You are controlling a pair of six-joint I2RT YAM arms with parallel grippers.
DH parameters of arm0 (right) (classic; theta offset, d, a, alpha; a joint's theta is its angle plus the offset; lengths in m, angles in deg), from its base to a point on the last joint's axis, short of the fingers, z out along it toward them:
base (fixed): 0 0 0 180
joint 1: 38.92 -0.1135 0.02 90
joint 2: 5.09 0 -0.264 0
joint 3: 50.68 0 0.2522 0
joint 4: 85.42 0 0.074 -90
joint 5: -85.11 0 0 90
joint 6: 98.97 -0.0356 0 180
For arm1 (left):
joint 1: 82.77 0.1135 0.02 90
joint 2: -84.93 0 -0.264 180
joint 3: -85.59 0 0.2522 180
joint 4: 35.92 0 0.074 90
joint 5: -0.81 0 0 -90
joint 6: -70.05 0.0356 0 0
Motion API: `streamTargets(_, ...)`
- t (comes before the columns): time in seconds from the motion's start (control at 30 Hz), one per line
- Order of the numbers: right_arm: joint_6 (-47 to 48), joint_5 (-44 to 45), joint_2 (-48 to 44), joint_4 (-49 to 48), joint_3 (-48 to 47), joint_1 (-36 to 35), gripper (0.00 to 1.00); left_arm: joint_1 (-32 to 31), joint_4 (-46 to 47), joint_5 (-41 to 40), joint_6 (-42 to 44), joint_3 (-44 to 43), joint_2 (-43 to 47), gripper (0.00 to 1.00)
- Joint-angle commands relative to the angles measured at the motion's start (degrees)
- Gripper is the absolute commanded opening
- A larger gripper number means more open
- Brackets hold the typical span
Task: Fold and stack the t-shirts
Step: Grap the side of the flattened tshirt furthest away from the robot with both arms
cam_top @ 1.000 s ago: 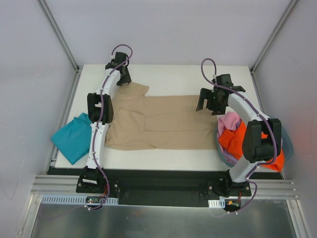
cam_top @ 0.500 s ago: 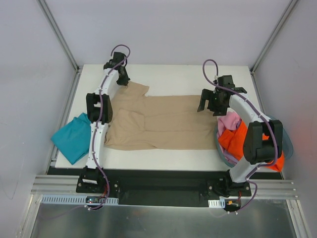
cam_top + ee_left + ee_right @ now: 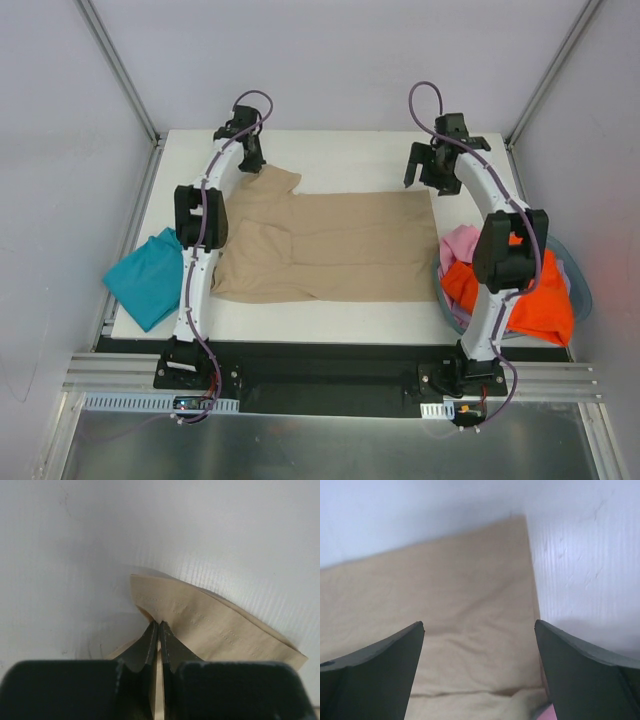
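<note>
A large tan cloth t-shirt (image 3: 330, 245) lies spread flat across the middle of the white table (image 3: 340, 150) in the overhead view, its sleeve reaching toward the upper left and its straight hem toward the right. The left gripper (image 3: 252, 160) sits at that upper-left sleeve. In the left wrist view its dark fingers (image 3: 150, 640) are pressed together, pinching the folded edge of the tan sleeve, which fans out to the right over the bare white surface. The right gripper (image 3: 430, 172) is at the shirt's upper-right corner. In the right wrist view its fingers (image 3: 395, 655) are spread wide, one low on each side of the frame, with the tan cloth's corner and edge between them and nothing gripped.

A crumpled teal cloth t-shirt (image 3: 148, 275) lies at the table's left edge. At the lower right, a round blue-grey basket (image 3: 582, 290) holds a bright orange t-shirt (image 3: 535, 305) and a pale pink t-shirt (image 3: 462, 243).
</note>
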Motion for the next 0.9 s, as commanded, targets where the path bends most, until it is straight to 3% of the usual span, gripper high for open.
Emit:
streamTargets(0.0,0.0,7.9,9.3,4.9,-12.1,0.6,0.97,-0.3,2.5,1.5,3.4,1.2,7.7,0.0)
streamTargets(0.27,0.7,5.8,24.6,6.1,-28.7,2.3,0.97,-0.3,4.4,3.7,6.0,3.9,9.3,0.0)
streamTargets(0.87,-0.6,-3.7,30.8,8.0,-29.4,3.4,0.99,-0.3,6.8,7.9,6.8,12.8,15.1,0.0)
